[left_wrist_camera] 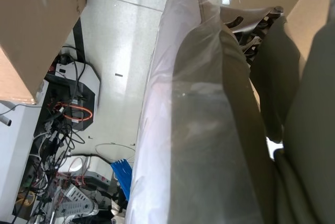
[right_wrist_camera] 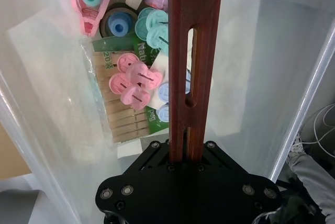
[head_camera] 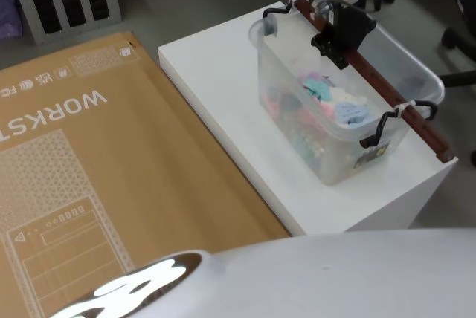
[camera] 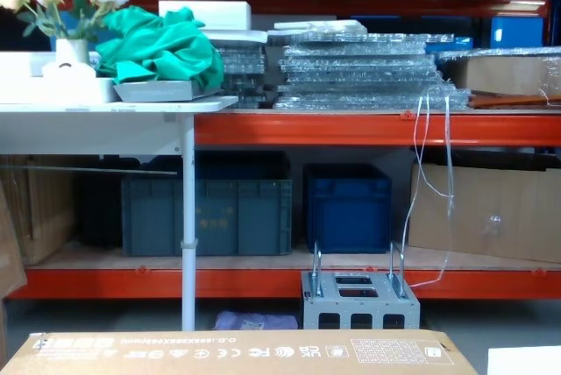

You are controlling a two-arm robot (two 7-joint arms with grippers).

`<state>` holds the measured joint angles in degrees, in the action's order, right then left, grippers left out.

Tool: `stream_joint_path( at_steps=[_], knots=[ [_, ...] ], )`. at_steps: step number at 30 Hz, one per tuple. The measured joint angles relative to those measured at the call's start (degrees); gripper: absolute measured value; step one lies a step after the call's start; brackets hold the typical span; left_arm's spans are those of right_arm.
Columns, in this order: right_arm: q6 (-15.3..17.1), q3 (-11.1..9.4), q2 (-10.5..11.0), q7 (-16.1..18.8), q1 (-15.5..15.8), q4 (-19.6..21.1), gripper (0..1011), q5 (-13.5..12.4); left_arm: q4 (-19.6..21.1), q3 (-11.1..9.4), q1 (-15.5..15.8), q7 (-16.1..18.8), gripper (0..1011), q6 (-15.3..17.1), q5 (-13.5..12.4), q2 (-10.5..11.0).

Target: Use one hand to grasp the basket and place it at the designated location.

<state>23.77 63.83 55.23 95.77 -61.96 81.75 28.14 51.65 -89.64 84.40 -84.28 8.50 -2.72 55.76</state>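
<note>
1. We find the basket (head_camera: pixel 338 121) standing on the white stand (head_camera: pixel 223 95), toward its right half, with its long side running diagonally away from us.
2. The red-brown handle bar (head_camera: pixel 375 88) spans the basket's top from the far rim to the near right corner, held at each end by black clips (head_camera: pixel 383 128).
3. Our right gripper (head_camera: pixel 341 39) sits over the bar near the basket's middle; in the right wrist view its black jaws are pinched onto the handle bar (right_wrist_camera: pixel 191 67).
4. Inside the basket we see pastel pegs (right_wrist_camera: pixel 137 82) and a pack of wooden clothespins (right_wrist_camera: pixel 118 122).
5. A large cardboard box (head_camera: pixel 89 184) lies just left of the stand.
6. Left gripper: we cannot tell its state from the left wrist view.
</note>
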Motion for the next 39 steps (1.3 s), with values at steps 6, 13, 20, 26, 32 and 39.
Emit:
stream_joint_path(
  at_steps=[6,13,20,26,32,39],
  knots=[
    [-0.1,0.2,-0.2,-0.2,0.2,-0.4,0,-0.4,0.0,0.0,0.0,0.0,0,0.0,0.0,0.0],
    [-0.3,0.5,-0.2,-0.3,0.3,-0.5,0,-0.6,0.0,0.0,0.0,0.0,0,0.0,0.0,0.0],
    [-0.6,0.6,0.0,-0.4,0.3,-0.6,0,-0.8,0.0,0.0,0.0,0.0,0,0.0,0.0,0.0],
    [-0.9,0.7,0.1,-0.8,0.5,-0.7,0,-1.1,0.0,0.0,0.0,0.0,0,0.0,0.0,0.0],
    [-1.2,0.3,0.3,-1.3,0.8,-0.8,36,-1.9,0.0,0.0,0.0,0.0,0,0.0,0.0,0.0],
    [-1.3,0.3,0.3,-1.3,0.8,-1.1,224,-2.2,0.0,0.0,0.0,0.0,0,0.0,0.0,0.0]
  ],
)
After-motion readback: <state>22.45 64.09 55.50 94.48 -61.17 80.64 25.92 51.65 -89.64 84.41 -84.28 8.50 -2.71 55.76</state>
